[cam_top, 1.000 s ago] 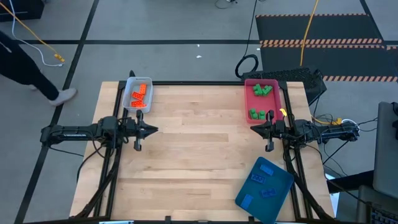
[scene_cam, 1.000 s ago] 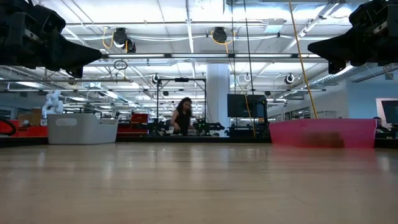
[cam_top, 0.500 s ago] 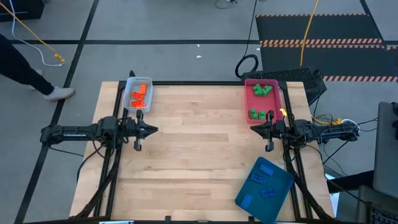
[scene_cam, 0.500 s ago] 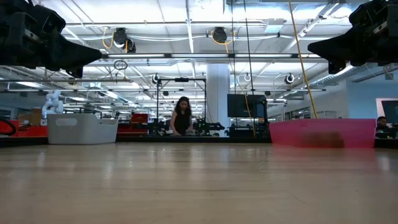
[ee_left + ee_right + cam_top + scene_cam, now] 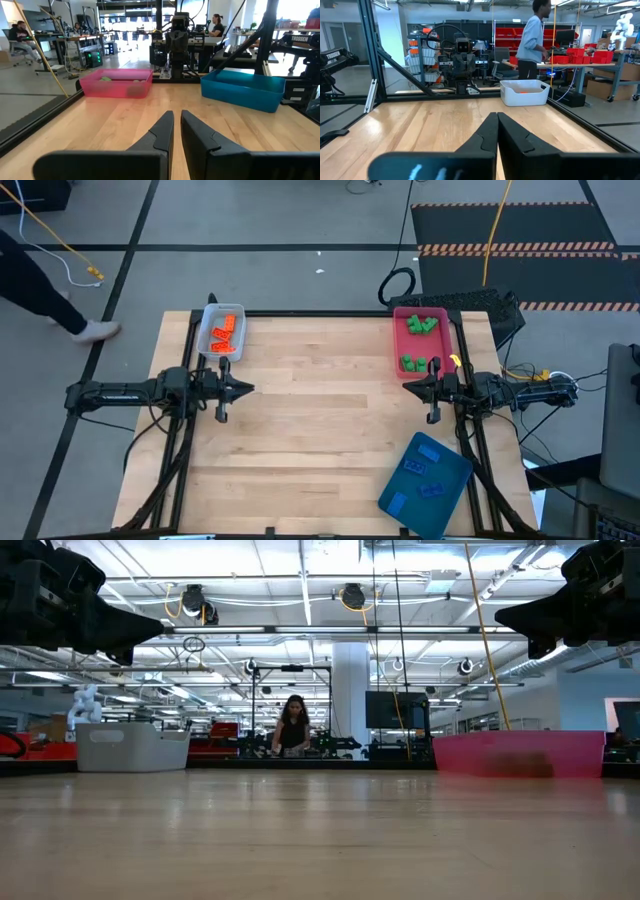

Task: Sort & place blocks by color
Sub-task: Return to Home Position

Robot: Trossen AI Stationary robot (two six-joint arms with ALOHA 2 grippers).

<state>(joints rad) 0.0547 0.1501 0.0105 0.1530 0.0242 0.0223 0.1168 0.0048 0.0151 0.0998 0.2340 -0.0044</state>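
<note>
Orange blocks (image 5: 226, 334) lie in the white bin (image 5: 207, 336) at the table's far-left corner. Near it the left gripper (image 5: 248, 389) hovers, fingers closed and empty. The right gripper (image 5: 407, 388), likewise closed and empty, hangs beside the pink tray (image 5: 397, 340) holding green blocks (image 5: 422, 326). Blue blocks (image 5: 414, 467) lie in the blue tray (image 5: 452, 470).

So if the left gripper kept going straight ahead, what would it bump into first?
Probably the right gripper, facing the left gripper across the table. The pink tray and blue tray sit off to either side of that line.
</note>
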